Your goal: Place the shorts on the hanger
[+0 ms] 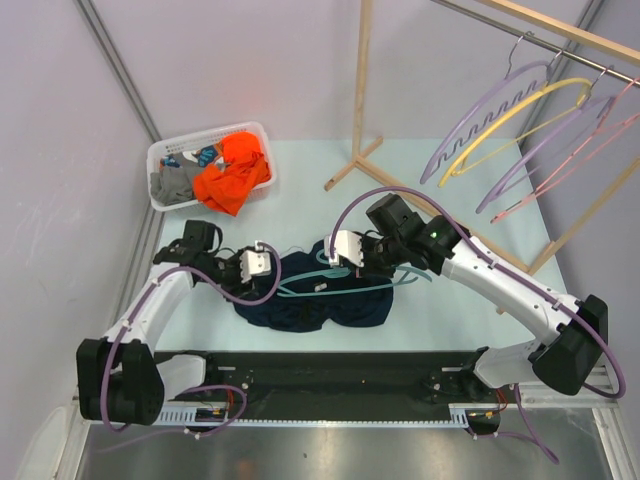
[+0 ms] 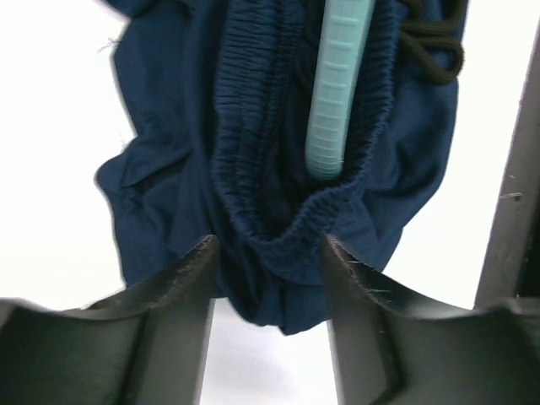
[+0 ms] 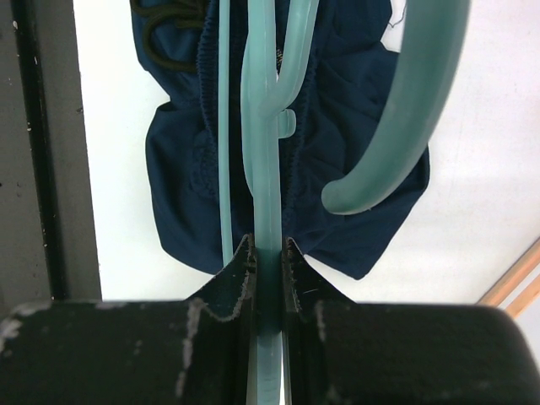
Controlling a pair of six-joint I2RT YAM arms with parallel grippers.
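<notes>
Right wrist view: right gripper point(image 3: 268, 249) clamped on hanger point(image 3: 259, 110) lying over shorts point(image 3: 177, 169); left gripper point(image 2: 268, 245) jaws apart astride the shorts, contact unclear.

The table point(image 1: 310, 165) has a pale mint top. Plain light-grey walls point(image 1: 250, 60) close it at 9 and 12 o'clock, and a metal strut point(image 1: 118, 68) runs along their corner. A wooden rack point(image 1: 363, 90) stands at 1 o'clock with its foot on the table. Its rail point(image 1: 585, 38) reaches toward 2 o'clock and carries purple, yellow and pink hangers point(image 1: 488, 98). A white basket point(image 1: 205, 136) of clothes sits at 11 o'clock. A black strip point(image 1: 330, 362) borders the table at 6 o'clock. Lighting is even and diffuse.
</notes>
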